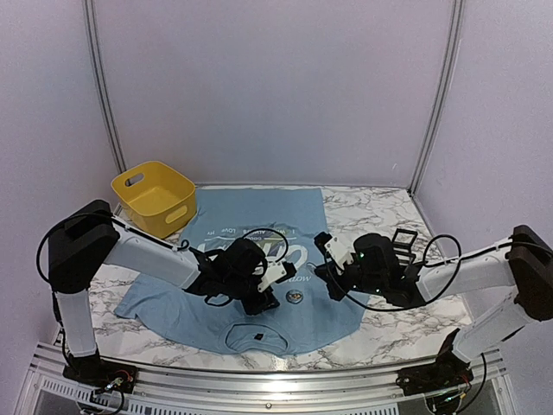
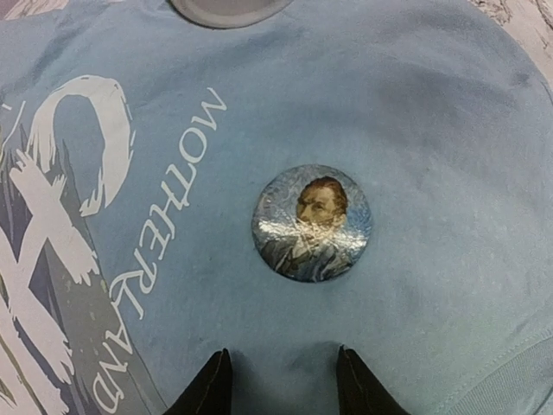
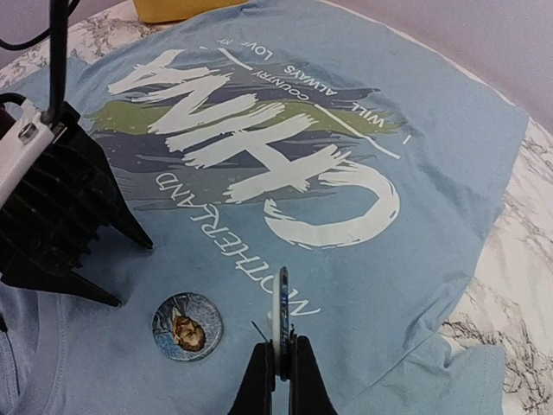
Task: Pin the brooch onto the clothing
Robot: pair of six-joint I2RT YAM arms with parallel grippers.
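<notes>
The light blue T-shirt [image 1: 251, 212] with white "CHINA" lettering lies flat on the marble table. A round portrait brooch [image 2: 312, 222] lies face up on its chest below the "MOTHERLAND" text; it also shows in the top view [image 1: 295, 296] and the right wrist view [image 3: 187, 326]. My left gripper [image 2: 285, 376] is open and empty, its fingertips [image 2: 216, 380] on the fabric just short of that brooch. My right gripper [image 3: 281, 359] is shut on a second round brooch [image 3: 276, 324], held edge-on above the shirt, with its thin pin sticking out on the left side.
A yellow basket [image 1: 154, 197] stands at the back left, touching the shirt's hem. A small black frame [image 1: 403, 238] sits on the marble at the right. The two grippers [image 1: 275, 290] [image 1: 333, 278] are close together over the shirt's chest.
</notes>
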